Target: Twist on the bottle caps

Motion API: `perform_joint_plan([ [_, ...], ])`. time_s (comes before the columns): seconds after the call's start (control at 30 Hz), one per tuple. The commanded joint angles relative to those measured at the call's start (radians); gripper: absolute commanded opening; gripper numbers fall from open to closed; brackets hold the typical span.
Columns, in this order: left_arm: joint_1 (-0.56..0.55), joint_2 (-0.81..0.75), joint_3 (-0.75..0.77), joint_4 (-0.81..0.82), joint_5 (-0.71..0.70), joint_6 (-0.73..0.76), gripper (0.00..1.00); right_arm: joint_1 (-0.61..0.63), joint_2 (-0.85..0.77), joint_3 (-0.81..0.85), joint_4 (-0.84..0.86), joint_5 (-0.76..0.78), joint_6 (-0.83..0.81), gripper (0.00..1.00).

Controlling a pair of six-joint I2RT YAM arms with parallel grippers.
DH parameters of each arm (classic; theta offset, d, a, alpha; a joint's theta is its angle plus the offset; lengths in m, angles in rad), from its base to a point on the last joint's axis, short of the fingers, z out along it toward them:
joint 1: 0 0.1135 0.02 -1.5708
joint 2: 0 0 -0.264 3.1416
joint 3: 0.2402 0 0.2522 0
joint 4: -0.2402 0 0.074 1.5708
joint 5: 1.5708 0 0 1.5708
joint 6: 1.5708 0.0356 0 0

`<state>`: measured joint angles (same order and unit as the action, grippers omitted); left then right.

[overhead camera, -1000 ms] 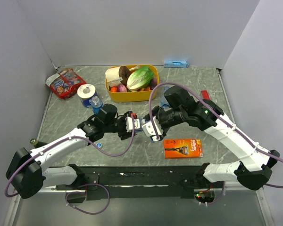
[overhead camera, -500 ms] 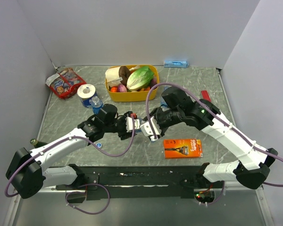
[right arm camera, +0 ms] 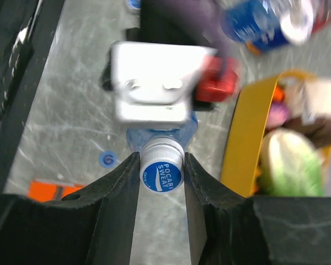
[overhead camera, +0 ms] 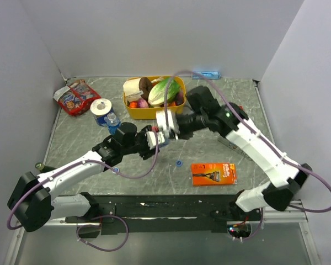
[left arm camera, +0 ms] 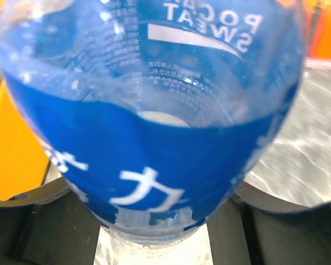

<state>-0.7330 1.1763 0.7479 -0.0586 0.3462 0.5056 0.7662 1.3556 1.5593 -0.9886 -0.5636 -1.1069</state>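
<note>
The left fingers point(left arm camera: 33, 226) are closed on the body of a small clear plastic bottle with a blue label point(left arm camera: 154, 138). The bottle fills the left wrist view, and the dark fingers press against its lower sides. The right fingers point(right arm camera: 118, 193) meet it from the other end and are drawn in tight on a round blue cap with white lettering point(right arm camera: 161, 172), touching the cap on both sides as it sits on the bottle's neck. From above, the two arms meet in mid-tabletop, just in front of a yellow rectangular plastic bin of toy food point(overhead camera: 133, 112), with the bottle bridging the short gap between them. I cannot tell from any view how far the cap is threaded on. A loose small blue round cap point(overhead camera: 179, 163) lies flat on the grey marbled tabletop point(overhead camera: 237, 99), nearer the arm bases and well apart from both sets of fingers. It also appears in the right wrist view, to the left of the held bottle. A second small blue cap point(overhead camera: 115, 171) lies by the left forearm, partly under a purple cable point(overhead camera: 133, 180). Another clear bottle with a blue label point(overhead camera: 112, 120) stands upright, touching or just beside a white paper roll point(overhead camera: 101, 107). A flat orange razor pack point(overhead camera: 213, 173) lies near the right arm, to the right of the loose cap.
</note>
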Motion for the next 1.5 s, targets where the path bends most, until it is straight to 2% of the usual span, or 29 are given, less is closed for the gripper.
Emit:
perform_joint_plan([
  [0.0, -0.022, 0.022, 0.042, 0.281, -0.229, -0.214, 0.01, -0.074, 0.179, 0.163, -0.013, 0.03, 0.64, 0.0],
  [0.03, -0.023, 0.057, 0.077, 0.283, -0.316, -0.249, 0.01, -0.083, 0.23, 0.302, -0.141, 0.007, 0.718, 0.0],
  [0.07, -0.022, 0.075, 0.099, 0.278, -0.341, -0.318, 0.01, -0.105, 0.297, 0.353, -0.18, -0.045, 0.875, 0.0],
  [0.13, -0.022, 0.134, 0.157, 0.234, -0.425, -0.358, 0.01, -0.119, 0.29, 0.318, -0.171, -0.064, 1.0, 0.0],
  [0.17, -0.022, 0.147, 0.168, 0.226, -0.432, -0.38, 0.01, -0.136, 0.301, 0.309, -0.188, -0.132, 1.077, 0.0],
  [0.2, -0.02, 0.166, 0.174, 0.221, -0.441, -0.38, 0.01, -0.142, 0.307, 0.283, -0.191, -0.178, 1.1, 0.04],
  [0.23, -0.022, 0.171, 0.179, 0.209, -0.437, -0.377, 0.01, -0.152, 0.309, 0.274, -0.185, -0.208, 1.105, 0.14],
  [0.27, -0.022, 0.174, 0.179, 0.204, -0.435, -0.372, 0.01, -0.177, 0.304, 0.275, -0.165, -0.226, 1.139, 0.36],
  [0.3, -0.02, 0.175, 0.174, 0.2, -0.431, -0.365, 0.01, -0.195, 0.3, 0.291, -0.156, -0.235, 1.136, 0.46],
  [0.33, -0.02, 0.174, 0.173, 0.18, -0.423, -0.354, 0.01, -0.217, 0.303, 0.315, -0.151, -0.246, 1.133, 0.65],
  [0.43, -0.016, 0.161, 0.159, 0.123, -0.362, -0.329, 0.01, -0.333, 0.287, 0.435, -0.117, -0.341, 1.081, 0.78],
  [0.5, -0.005, 0.14, 0.14, 0.091, -0.301, -0.309, 0.01, -0.416, 0.275, 0.505, -0.094, -0.413, 1.041, 0.79],
  [0.57, 0.001, 0.114, 0.13, 0.027, -0.187, -0.257, 0.01, -0.447, 0.237, 0.507, -0.102, -0.461, 0.89, 0.77],
  [0.6, 0.001, 0.105, 0.122, 0.01, -0.147, -0.236, 0.01, -0.443, 0.217, 0.496, -0.125, -0.473, 0.802, 0.75],
  [0.63, 0.004, 0.095, 0.122, -0.018, -0.1, -0.163, 0.01, -0.433, 0.158, 0.47, -0.142, -0.479, 0.595, 0.73],
  [0.67, 0.004, 0.076, 0.123, -0.073, 0.004, -0.116, 0.01, -0.421, 0.117, 0.384, -0.148, -0.472, 0.496, 0.73],
  [0.73, 0.004, 0.059, 0.126, -0.119, 0.072, 0.015, 0.01, -0.348, -0.032, 0.253, -0.102, -0.377, 0.245, 0.72],
  [0.77, 0.001, 0.053, 0.142, -0.174, 0.111, 0.055, 0.01, -0.311, -0.085, 0.119, -0.078, -0.327, 0.167, 0.73],
  [0.8, 0.001, 0.054, 0.151, -0.197, 0.125, 0.113, 0.01, -0.271, -0.177, 0.054, -0.033, -0.226, 0.095, 0.73],
  [0.83, 0.003, 0.054, 0.162, -0.22, 0.131, 0.137, 0.01, -0.183, -0.218, -0.006, -0.009, -0.169, -0.029, 0.74],
  [0.87, 0.001, 0.068, 0.186, -0.268, 0.151, 0.16, 0.01, -0.15, -0.257, -0.115, 0.017, -0.129, -0.08, 0.75],
  [0.93, 0.0, 0.077, 0.205, -0.297, 0.157, 0.209, 0.01, -0.069, -0.334, -0.198, 0.111, -0.046, -0.138, 0.75],
  [1.0, -0.006, 0.085, 0.217, -0.316, 0.158, 0.24, 0.01, -0.041, -0.351, -0.246, 0.143, -0.019, -0.139, 0.76],
  [1.13, -0.025, 0.088, 0.231, -0.326, 0.151, 0.258, 0.01, -0.005, -0.3, -0.193, 0.101, 0.008, -0.139, 0.71],
  [1.37, -0.062, 0.086, 0.249, -0.328, 0.146, 0.266, 0.01, 0.024, -0.27, -0.191, 0.113, 0.011, -0.188, 0.66],
  [1.47, -0.065, 0.085, 0.252, -0.323, 0.142, 0.263, 0.01, 0.033, -0.25, -0.179, 0.093, 0.008, -0.208, 0.6],
])
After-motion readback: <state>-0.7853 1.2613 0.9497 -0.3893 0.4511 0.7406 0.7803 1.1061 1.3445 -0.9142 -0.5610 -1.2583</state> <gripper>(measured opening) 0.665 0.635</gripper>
